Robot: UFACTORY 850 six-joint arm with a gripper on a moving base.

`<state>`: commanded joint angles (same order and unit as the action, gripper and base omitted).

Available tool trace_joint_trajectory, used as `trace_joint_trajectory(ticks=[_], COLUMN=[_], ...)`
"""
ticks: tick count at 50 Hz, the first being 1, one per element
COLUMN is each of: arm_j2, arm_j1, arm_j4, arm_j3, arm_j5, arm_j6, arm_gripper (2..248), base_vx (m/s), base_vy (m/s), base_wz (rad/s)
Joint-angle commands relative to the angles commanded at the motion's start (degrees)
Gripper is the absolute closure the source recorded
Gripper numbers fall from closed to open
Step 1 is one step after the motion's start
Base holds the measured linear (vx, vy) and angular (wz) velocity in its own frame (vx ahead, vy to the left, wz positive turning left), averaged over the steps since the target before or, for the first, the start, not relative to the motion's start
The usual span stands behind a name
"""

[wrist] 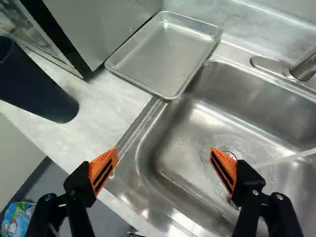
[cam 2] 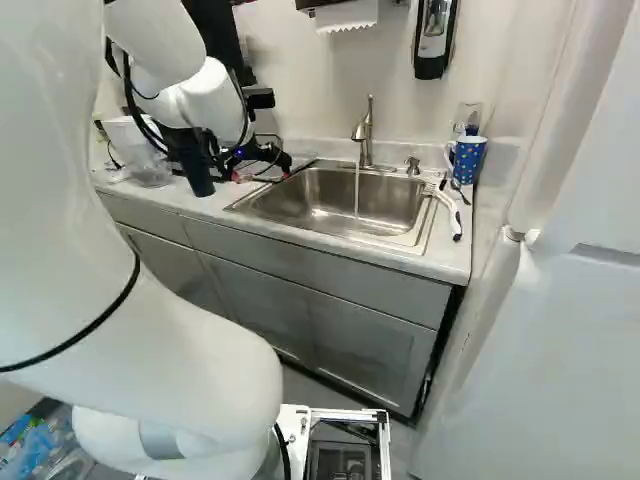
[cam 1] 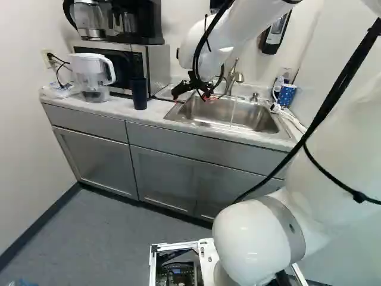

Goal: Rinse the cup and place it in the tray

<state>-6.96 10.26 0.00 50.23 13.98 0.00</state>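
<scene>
1. The jaws stand wide apart, holding nothing; the dark cup stands on the worktop at their ten o'clock, the tray at twelve.
2. Base views add a spotted mug at three o'clock.
3. Worktop separates cup from sink; the microwave edges eleven o'clock.
</scene>
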Motion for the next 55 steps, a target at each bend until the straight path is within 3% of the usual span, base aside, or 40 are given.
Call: trace_joint_trajectory(ticks=[55], arm_j2=[4.5], arm_j1=[10.1], arm_j4=[0.0], arm_j3=[4.3], arm_j5=[0.0], arm_j6=[0.0], arm_gripper=[3], base_vx=[0.000], base_vy=[0.000], base_wz=[0.000])
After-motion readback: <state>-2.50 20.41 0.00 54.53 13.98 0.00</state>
